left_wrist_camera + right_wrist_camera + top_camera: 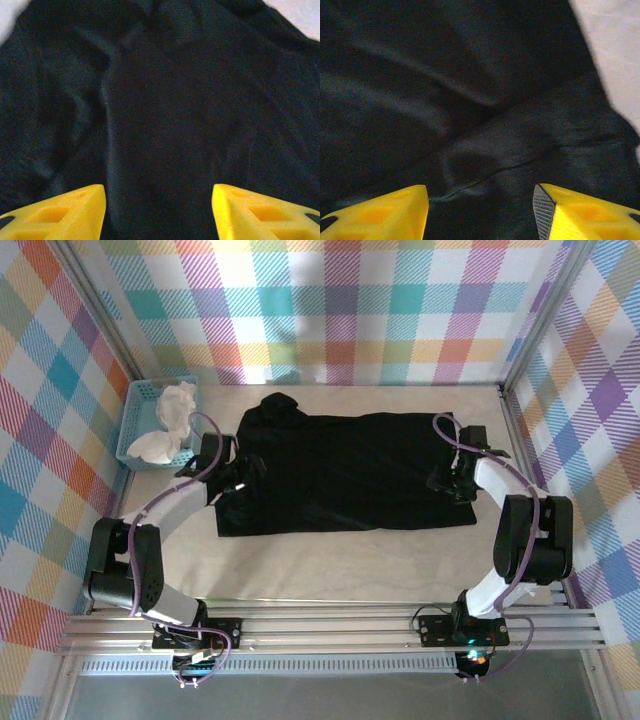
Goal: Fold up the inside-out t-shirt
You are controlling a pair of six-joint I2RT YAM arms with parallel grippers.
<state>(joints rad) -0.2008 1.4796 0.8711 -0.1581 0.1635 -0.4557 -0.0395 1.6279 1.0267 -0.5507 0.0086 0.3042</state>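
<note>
Black t-shirt point(340, 475) lies spread out across the table point(330, 565).

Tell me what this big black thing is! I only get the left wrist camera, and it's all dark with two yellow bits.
Observer: It's a t-shirt, spread flat across the table.
Operator: Is anything else there?
Observer: A blue basket sits at the far left corner, with a white cloth inside.
Operator: Where's my other arm?
Observer: The right gripper hangs open over the shirt's right end.
</note>
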